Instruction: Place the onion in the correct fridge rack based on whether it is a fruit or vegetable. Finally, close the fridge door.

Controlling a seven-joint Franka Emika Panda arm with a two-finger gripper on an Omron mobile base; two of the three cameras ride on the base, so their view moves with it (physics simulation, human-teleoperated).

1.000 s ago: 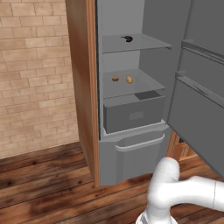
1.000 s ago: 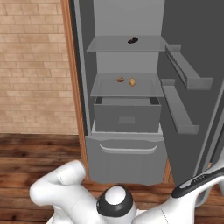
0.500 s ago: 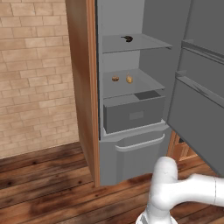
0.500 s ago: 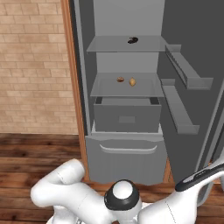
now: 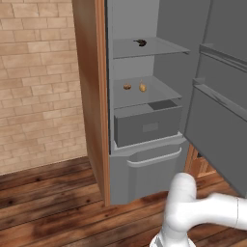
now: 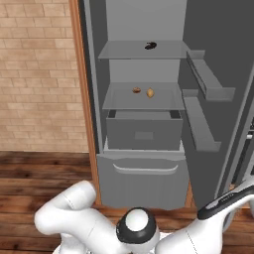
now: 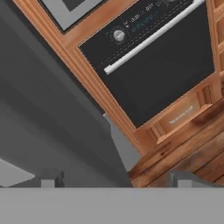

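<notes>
The onion [image 5: 143, 87] [image 6: 150, 93] lies on the middle fridge rack [image 5: 161, 94] [image 6: 119, 100], just right of a rounder brown item [image 5: 127, 87]. The fridge door [image 5: 218, 120] [image 6: 211, 64] stands wide open on the right, its inner bins facing the shelves. My arm reaches out low to the right, past the door's edge. In the hand view my gripper [image 7: 116, 180] is open, its fingertips [image 7: 51, 179] wide apart with nothing held. The grey door [image 7: 48, 131] and a pale bar [image 7: 122, 146] lie just ahead of it.
A dark curved item [image 5: 140, 42] sits on the top shelf. Under the rack a grey drawer box [image 5: 147, 126] is pulled partly out, above a drawer front with a curved handle [image 5: 153, 159]. A dark oven door [image 7: 162, 65] in wooden cabinetry is beyond the hand. Brick wall [image 5: 38, 82] is at left.
My arm's upper joints have hardly moved. The onion and shelves have not moved, but the door has swung slightly toward closed.
</notes>
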